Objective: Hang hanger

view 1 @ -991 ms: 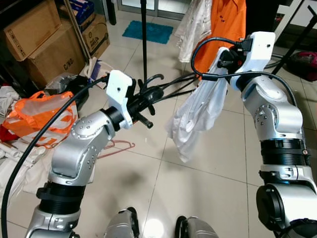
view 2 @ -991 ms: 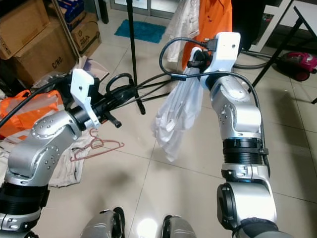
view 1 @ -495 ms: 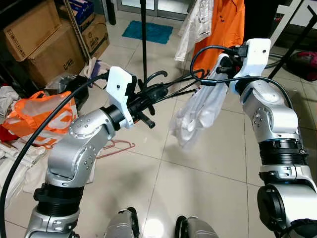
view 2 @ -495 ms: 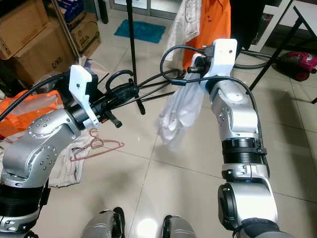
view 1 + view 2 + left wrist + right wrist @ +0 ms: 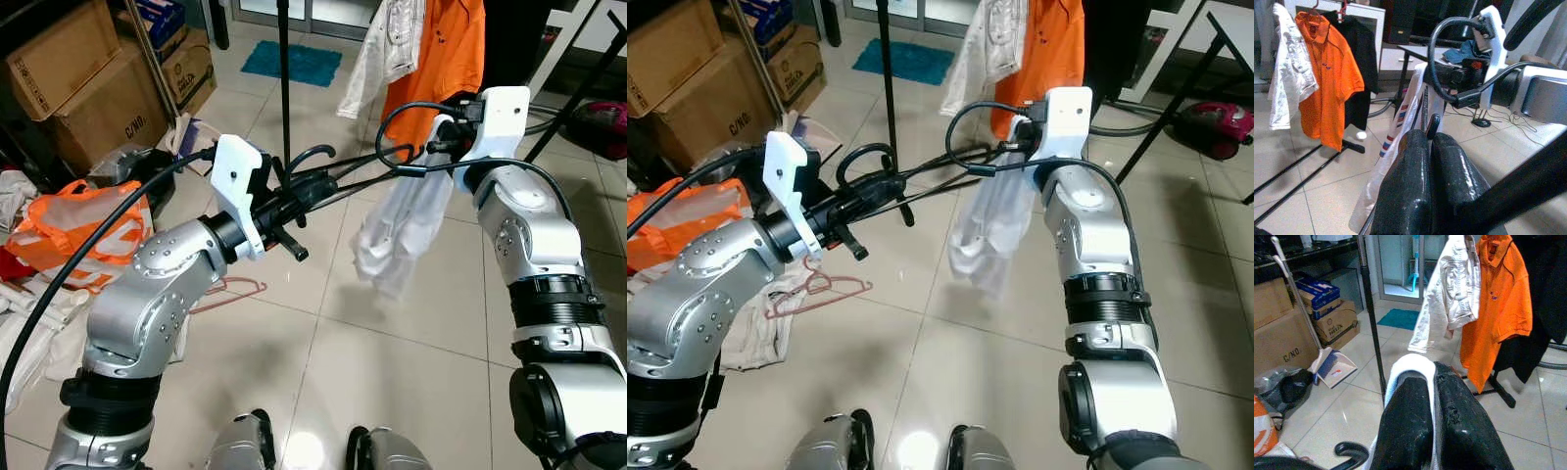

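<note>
Silver arms [image 5: 157,294] — white wrist housings, black cables

"C/NO." printed on cardboard box [image 5: 1284,340], other markings too small to read

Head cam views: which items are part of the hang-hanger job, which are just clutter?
In the job:
- black hanger, pinched by left gripper
- white garment for it, held by right gripper
- black rack pole
- hung orange polo shirt

Lying about:
- pink wire hanger on floor
- orange plastic bag
- cardboard boxes
- teal mat
</note>
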Robot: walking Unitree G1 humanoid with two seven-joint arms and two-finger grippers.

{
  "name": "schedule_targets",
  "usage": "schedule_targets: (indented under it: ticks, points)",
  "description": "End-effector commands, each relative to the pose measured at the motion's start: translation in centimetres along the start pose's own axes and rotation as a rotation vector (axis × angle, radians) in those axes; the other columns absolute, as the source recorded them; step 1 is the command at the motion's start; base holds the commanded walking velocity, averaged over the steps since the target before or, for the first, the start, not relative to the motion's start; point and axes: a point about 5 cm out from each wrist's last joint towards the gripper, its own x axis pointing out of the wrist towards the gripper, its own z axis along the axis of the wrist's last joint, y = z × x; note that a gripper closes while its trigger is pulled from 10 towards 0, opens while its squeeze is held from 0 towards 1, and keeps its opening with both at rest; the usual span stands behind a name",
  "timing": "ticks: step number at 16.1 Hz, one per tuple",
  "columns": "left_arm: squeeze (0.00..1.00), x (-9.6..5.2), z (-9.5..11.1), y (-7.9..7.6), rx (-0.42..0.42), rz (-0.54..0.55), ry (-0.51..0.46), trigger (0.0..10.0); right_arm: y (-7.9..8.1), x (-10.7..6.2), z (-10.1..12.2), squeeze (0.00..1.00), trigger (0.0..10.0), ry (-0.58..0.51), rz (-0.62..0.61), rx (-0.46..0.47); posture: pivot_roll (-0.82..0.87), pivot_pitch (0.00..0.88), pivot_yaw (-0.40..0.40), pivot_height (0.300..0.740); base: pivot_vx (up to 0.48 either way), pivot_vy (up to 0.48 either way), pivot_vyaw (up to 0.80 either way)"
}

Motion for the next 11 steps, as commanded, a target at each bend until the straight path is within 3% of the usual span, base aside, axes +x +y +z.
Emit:
schedule_targets:
  ticks: [1, 3, 8, 11]
  points:
    - [0.0, 0.0, 0.2, -0.6, 0.0, -0.031, -0.001, 10.0, -0.5, 0.1, 0.6, 0.0, 10.0, -0.027, -0.022, -0.007, -0.08, 0.155, -0.041, 0.74, 0.0, 0.0, 0.0]
    - [0.0, 0.0, -0.3, -0.4, -0.004, -0.013, 0.018, 10.0, -0.4, 0.1, 1.0, 0.0, 10.0, -0.04, -0.023, 0.012, -0.08, 0.156, -0.04, 0.74, 0.0, 0.0, 0.0]
    - [0.0, 0.6, -1.3, 1.1, 0.078, 0.142, 0.056, 10.0, 0.3, -0.2, 3.1, 0.0, 10.0, -0.097, 0.012, 0.037, -0.08, 0.152, -0.038, 0.74, 0.0, 0.0, 0.0]
    - [0.0, 1.1, -1.4, 0.7, 0.055, 0.117, 0.042, 10.0, 0.6, -0.4, 3.4, 0.0, 10.0, -0.103, 0.018, 0.047, -0.09, 0.149, -0.033, 0.74, 0.0, 0.0, 0.0]
